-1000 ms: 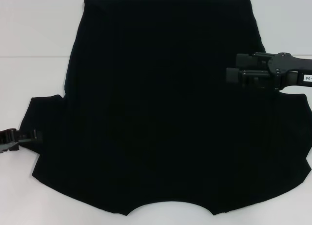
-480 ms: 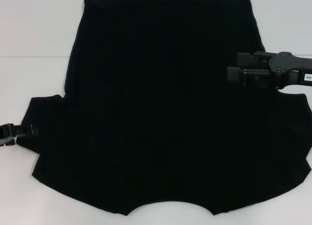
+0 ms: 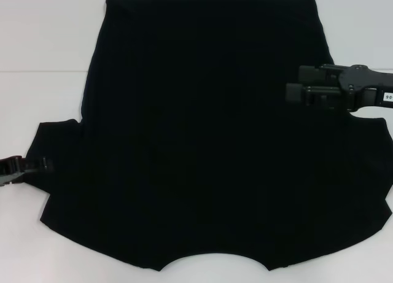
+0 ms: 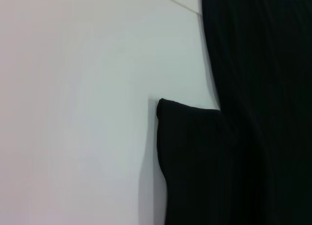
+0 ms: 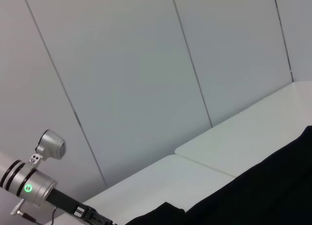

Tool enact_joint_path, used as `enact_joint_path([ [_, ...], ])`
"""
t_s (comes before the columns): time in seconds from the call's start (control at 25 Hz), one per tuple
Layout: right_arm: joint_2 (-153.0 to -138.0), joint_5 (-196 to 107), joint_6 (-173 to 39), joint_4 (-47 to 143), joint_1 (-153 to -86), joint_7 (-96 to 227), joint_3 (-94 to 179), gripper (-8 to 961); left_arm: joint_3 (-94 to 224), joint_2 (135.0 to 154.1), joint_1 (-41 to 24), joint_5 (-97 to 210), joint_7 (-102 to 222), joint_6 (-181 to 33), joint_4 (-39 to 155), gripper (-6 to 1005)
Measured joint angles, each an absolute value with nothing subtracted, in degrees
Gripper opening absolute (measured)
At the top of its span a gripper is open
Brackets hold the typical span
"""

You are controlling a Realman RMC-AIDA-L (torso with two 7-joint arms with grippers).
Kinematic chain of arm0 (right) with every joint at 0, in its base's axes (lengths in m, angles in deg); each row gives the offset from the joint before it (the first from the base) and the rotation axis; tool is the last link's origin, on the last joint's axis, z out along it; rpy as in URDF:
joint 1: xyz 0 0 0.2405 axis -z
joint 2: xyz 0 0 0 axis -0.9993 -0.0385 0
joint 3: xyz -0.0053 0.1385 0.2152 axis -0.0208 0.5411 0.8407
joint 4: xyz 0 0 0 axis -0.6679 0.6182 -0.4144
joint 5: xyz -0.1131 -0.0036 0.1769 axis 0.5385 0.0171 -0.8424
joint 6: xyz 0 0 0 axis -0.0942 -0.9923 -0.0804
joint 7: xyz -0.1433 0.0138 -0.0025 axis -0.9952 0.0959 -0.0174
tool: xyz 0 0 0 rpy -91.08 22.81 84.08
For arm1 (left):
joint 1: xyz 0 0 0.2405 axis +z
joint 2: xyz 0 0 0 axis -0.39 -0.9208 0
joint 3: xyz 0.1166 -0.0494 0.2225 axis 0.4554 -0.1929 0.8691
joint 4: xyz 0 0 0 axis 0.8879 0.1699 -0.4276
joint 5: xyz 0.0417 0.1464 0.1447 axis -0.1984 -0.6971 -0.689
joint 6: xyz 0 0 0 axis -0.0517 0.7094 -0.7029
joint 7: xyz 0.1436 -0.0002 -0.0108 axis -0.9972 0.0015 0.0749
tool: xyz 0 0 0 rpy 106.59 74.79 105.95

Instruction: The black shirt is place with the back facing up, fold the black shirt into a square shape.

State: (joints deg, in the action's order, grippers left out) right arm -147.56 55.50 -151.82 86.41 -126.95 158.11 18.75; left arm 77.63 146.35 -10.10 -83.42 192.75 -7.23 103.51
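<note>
The black shirt (image 3: 209, 142) lies spread flat on the white table (image 3: 43, 37), plain side up, with the neck opening at the near edge. It also shows in the left wrist view (image 4: 243, 137) and the right wrist view (image 5: 273, 186). My left gripper (image 3: 38, 164) is low at the outer edge of the shirt's left sleeve (image 3: 52, 154), touching or overlapping its hem. My right gripper (image 3: 293, 83) hovers above the right side of the shirt, pointing left, with its fingers apart and empty.
The bare white tabletop surrounds the shirt on the left (image 4: 73, 112) and at the far side. A table seam (image 3: 37, 70) runs across at the left. A grey panelled wall (image 5: 146, 64) stands behind the table. My left arm (image 5: 29, 186) shows far off in the right wrist view.
My left gripper has edged slightly back and forth at the left sleeve's edge and now sits a little further onto it. The right gripper and the shirt have hardly moved.
</note>
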Motion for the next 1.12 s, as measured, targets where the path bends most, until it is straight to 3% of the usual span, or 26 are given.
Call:
enact_joint_path([
  [1.12,-147.39,54.43,-151.56,86.41,-126.68,158.04,18.73,837,77.83,146.11,-10.56,-83.58,192.55,-8.52,104.24,884],
])
